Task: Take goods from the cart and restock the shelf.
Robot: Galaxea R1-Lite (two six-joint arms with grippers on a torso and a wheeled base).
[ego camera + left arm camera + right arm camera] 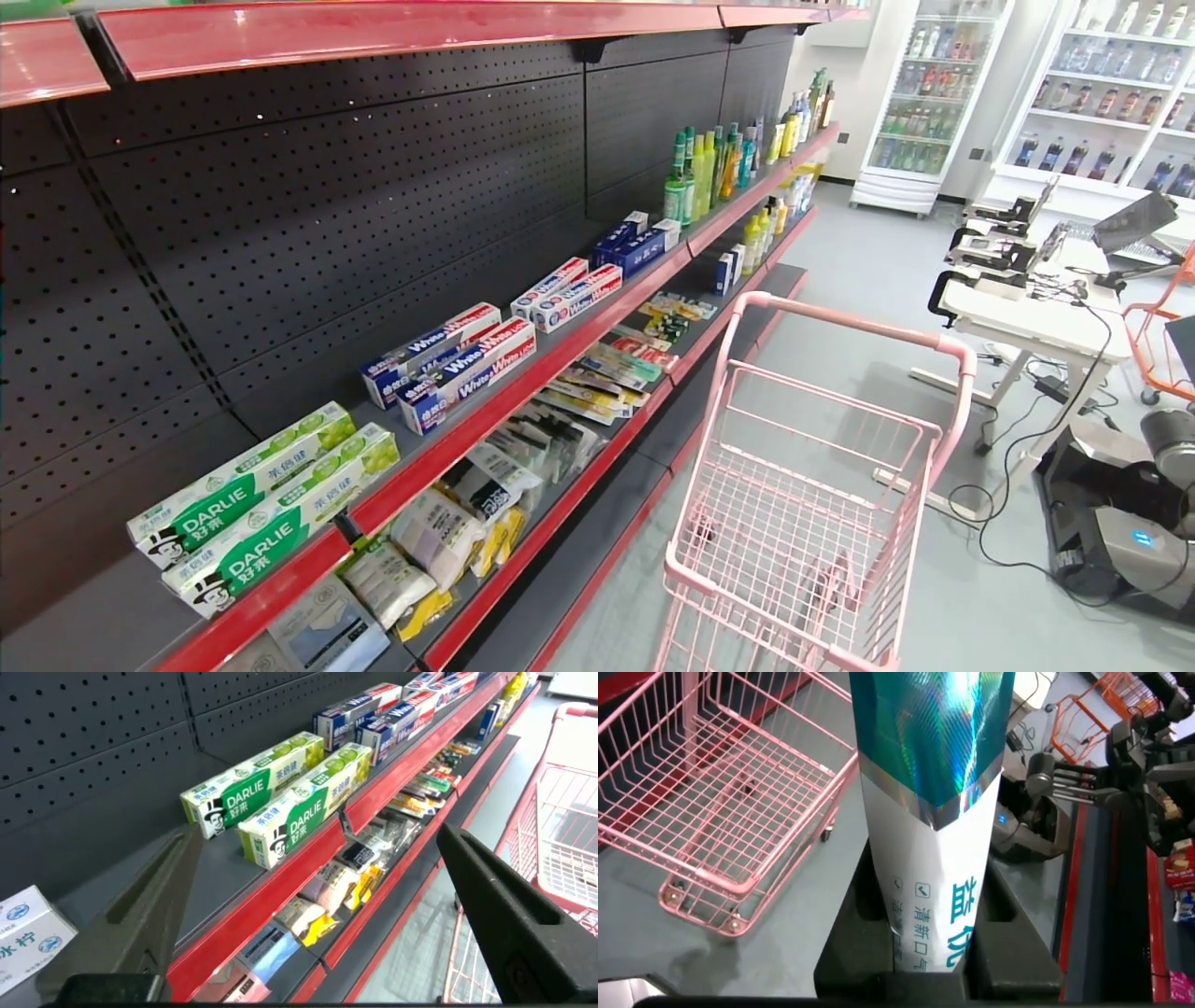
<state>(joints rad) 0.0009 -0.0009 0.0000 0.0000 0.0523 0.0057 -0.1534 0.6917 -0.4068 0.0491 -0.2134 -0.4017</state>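
At the centre of the right wrist view, clamped tight: right gripper (934,891) pinching a tall toothpaste box (936,775), teal foil above, white below, upright between both fingers, over the floor near the pink cart (691,905). Probably the carry toward the shelf (523,378). Best to bring the box over the red lip, lay it flat with the long side along the edge, on bare board near the green boxes (266,504) at lower left of the head view, without nudging them. Lower fully before letting go, or risk a tip off the lip. In the left wrist view, spread wide: left gripper (318,835), holding nothing, touching nothing, above the shelf near those green boxes.
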